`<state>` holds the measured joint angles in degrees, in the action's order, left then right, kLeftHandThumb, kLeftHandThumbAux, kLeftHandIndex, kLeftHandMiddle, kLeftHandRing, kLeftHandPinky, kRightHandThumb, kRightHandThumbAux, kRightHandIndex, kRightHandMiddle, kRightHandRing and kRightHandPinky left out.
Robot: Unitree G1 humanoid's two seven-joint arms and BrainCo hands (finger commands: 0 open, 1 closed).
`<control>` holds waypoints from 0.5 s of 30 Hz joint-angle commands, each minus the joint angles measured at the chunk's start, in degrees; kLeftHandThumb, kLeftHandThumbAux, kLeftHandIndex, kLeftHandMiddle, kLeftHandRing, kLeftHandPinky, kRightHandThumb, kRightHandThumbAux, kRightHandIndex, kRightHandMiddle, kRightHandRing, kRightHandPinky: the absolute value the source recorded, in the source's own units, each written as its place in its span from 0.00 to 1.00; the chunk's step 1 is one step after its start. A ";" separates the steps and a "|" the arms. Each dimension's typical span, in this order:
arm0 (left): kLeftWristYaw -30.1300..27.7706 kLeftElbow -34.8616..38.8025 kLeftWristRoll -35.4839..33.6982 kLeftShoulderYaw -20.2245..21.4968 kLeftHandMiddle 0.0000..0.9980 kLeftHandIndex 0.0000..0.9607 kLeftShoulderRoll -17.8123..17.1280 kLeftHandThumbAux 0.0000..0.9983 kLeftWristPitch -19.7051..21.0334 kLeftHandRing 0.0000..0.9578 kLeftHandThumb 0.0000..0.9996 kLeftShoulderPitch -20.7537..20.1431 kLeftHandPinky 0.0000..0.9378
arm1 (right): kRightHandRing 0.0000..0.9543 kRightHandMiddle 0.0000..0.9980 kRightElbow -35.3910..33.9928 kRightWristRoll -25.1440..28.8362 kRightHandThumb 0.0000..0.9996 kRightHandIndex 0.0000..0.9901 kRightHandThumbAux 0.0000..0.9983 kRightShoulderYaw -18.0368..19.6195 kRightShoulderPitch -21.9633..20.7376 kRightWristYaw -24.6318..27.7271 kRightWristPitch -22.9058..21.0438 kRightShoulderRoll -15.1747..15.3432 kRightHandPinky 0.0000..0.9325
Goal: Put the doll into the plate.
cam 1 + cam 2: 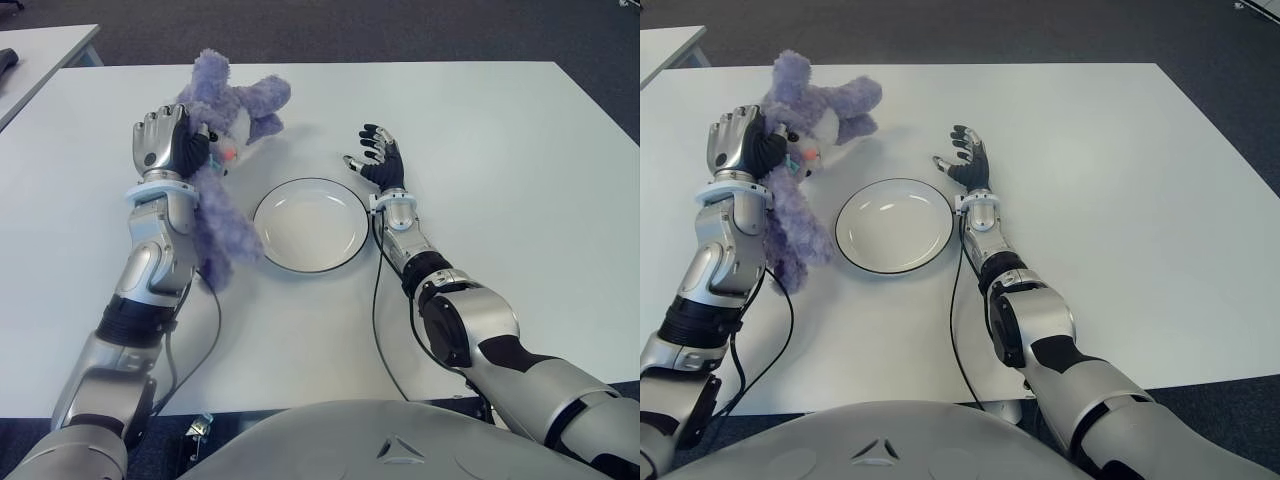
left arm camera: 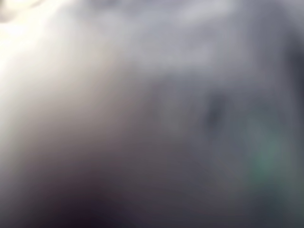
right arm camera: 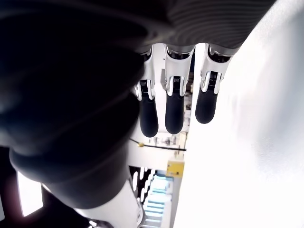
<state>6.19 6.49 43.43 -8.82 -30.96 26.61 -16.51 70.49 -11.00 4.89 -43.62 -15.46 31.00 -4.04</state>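
Left hand (image 1: 168,140) grips purple plush doll (image 1: 232,105) left of empty plate (image 1: 311,224); right hand (image 1: 380,157) idle w/ fingers spread; lift doll fully before swinging over the rim.

your right hand (image 3: 173,102) fills the view from close by, a dark bulk with three fingers (image 3: 174,111) reaching out straight, side by side, black at the tips, holding nothing. the white table (image 3: 247,156) lies beside them.
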 commanded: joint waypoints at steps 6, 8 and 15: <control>-2.93 1.87 2.12 1.01 0.50 0.77 -2.38 0.61 -0.24 0.84 0.96 0.06 0.77 | 0.23 0.24 7.55 -0.33 0.24 0.18 0.97 -0.15 11.64 0.64 -5.54 -1.34 0.24; -3.16 2.18 2.36 1.05 0.50 0.77 -2.48 0.61 -0.30 0.84 0.96 0.02 0.76 | 0.23 0.24 7.55 -0.45 0.23 0.18 0.97 -0.26 11.62 0.52 -5.56 -1.34 0.24; -3.89 4.18 3.75 1.00 0.50 0.76 -2.44 0.61 0.03 0.82 0.96 0.17 0.73 | 0.22 0.24 7.54 -0.53 0.23 0.18 0.98 -0.31 11.69 0.28 -5.33 -1.37 0.24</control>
<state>3.99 8.25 45.04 -7.95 -32.78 26.61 -16.52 70.50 -11.20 4.71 -43.61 -15.49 31.00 -4.03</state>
